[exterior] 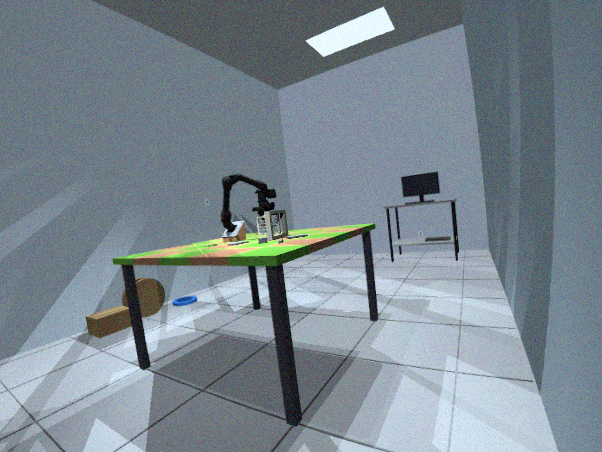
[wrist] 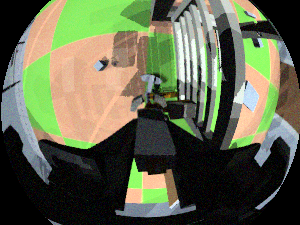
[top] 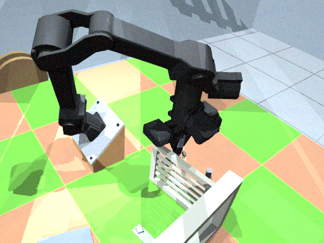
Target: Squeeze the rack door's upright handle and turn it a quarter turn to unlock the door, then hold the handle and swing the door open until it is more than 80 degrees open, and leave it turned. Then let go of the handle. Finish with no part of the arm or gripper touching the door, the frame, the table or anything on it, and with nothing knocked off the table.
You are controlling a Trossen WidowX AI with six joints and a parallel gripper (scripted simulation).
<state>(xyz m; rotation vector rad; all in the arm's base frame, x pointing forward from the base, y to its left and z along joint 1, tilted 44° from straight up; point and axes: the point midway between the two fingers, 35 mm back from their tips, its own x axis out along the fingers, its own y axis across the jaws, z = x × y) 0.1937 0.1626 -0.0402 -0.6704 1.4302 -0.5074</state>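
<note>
White slats fill the rack door, which stands upright at lower centre right in the top view and is swung out from the taller white frame at lower right. In the top view, the black tool points down at the door's upper edge. Its fingers are closed partway on the door's handle, near the centre of the wrist view; the handle is mostly hidden, so its exact turn cannot be told. Above the tool, the black arm arches across the upper part of the top view, then drops at left to a tilted pale plate on a brown wedge. A small block lies near the door, right of centre in the top view. All of these are on a table checkered in green and orange. In the exterior view, a monitor stands on a desk at right, and a blue ring lies on the floor at lower left.
</note>
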